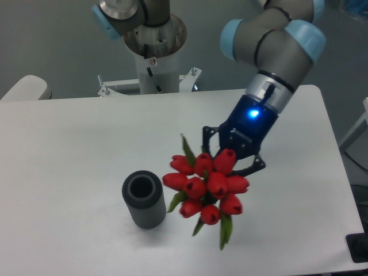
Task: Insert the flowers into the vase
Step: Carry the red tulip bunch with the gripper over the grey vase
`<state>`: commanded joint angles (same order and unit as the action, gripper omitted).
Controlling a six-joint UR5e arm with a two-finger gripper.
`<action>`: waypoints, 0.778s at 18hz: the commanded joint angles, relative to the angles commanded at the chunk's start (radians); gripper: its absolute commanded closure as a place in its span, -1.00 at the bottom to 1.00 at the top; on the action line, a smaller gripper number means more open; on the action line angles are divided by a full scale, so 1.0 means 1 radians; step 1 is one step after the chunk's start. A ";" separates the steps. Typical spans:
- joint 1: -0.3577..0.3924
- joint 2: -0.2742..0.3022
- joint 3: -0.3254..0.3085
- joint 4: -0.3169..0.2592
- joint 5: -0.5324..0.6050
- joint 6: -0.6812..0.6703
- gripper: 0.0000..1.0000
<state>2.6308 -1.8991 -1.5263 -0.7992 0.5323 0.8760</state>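
The flowers [206,185], a tight bunch of red tulip buds with green leaves, hang in the air right of centre with the buds facing the camera. My gripper [233,156] sits just behind them, shut on the stems, which the buds hide. The vase [143,199], a dark grey ribbed tube with a round open bore, stands upright on the white table, a short way to the left of the bunch. The flowers are beside the vase, apart from it.
The arm's base column [154,57] stands at the table's far edge. The table's right edge [336,172] runs close to the arm. A black object [359,248] sits at the lower right corner.
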 joint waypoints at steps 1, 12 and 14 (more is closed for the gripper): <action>-0.002 0.000 -0.006 0.002 -0.005 -0.017 0.60; -0.014 0.002 -0.015 0.048 -0.236 -0.017 0.64; -0.011 -0.009 -0.008 0.051 -0.346 -0.008 0.64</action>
<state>2.6200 -1.9082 -1.5340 -0.7486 0.1862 0.8682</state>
